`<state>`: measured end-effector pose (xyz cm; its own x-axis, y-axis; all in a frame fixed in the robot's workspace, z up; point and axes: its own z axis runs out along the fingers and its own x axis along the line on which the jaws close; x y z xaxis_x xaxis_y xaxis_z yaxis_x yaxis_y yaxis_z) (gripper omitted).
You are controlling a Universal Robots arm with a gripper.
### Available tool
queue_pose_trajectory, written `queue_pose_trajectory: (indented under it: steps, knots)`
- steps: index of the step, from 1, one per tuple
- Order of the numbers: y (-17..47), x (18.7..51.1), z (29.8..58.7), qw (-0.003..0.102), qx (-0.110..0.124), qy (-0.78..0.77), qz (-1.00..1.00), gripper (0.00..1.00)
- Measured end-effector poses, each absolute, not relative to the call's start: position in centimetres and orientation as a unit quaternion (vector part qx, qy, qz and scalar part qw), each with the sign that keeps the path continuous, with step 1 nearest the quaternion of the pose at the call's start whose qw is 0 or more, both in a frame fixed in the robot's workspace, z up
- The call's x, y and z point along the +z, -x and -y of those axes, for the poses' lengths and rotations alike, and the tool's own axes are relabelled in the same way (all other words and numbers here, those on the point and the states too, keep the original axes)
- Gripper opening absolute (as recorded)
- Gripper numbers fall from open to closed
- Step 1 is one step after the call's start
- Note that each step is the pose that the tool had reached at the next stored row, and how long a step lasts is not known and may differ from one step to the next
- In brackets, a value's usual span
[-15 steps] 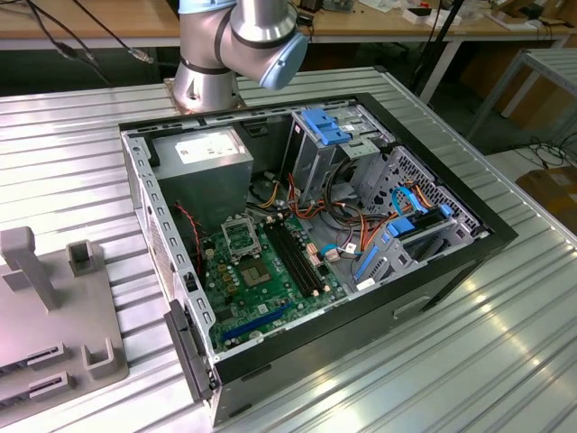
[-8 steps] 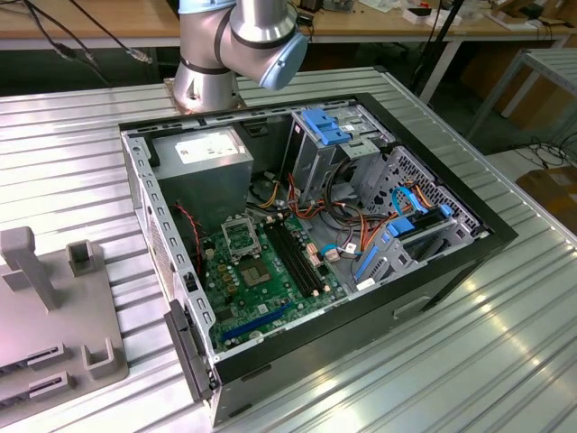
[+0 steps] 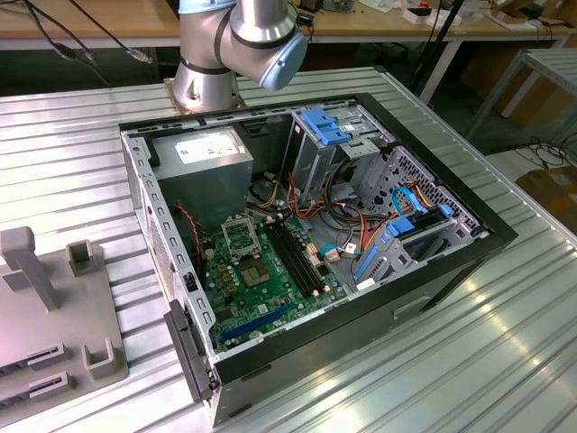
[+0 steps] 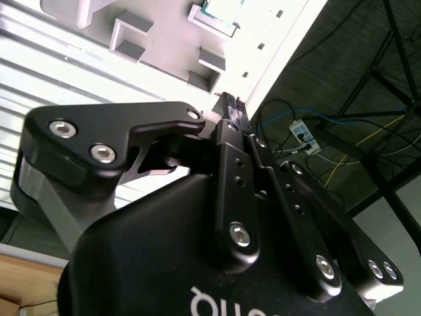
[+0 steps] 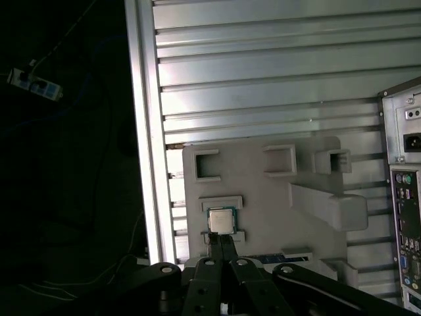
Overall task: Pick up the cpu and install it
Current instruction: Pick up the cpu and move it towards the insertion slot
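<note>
The cpu [image 5: 221, 220], a small pale silver square, lies flat in a raised holder on the grey fixture plate [image 5: 263, 210] in the first wrist view. My gripper [image 5: 220, 241] hangs above the plate, shut with nothing between its fingers, its tips beside one edge of the cpu. In the second wrist view the black fingers [image 4: 235, 164] meet at the gripper [image 4: 230, 104] tips, with a corner of the cpu [image 4: 222, 9] beyond them. In the exterior view the open computer case [image 3: 469, 244] shows the green motherboard [image 3: 270, 289] and its metal-framed socket [image 3: 242, 236].
The fixture plate [image 3: 54, 316] with upright grey posts sits at the exterior view's left on the ribbed metal table [image 3: 433, 361]. The arm's base [image 3: 206, 81] stands behind the case. Cables and blue drive brackets [image 3: 388, 234] crowd the case. The table edge [image 5: 141, 131] runs close by the fixture.
</note>
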<state>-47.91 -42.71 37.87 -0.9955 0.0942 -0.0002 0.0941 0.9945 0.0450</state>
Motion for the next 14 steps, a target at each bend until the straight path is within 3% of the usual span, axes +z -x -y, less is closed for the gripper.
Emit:
queue_pose_trajectory:
  steps: [1, 3, 4, 14]
  knots:
    - [47.91, 37.87, 42.71, 0.001, 0.022, -0.047, -0.999, 0.16]
    - [47.91, 37.86, 42.71, 0.001, 0.022, -0.047, -0.999, 0.16]
    - [47.91, 37.86, 42.71, 0.001, 0.022, -0.047, -0.999, 0.24]
    - [47.91, 37.82, 42.71, 0.001, 0.023, -0.047, -0.999, 0.24]
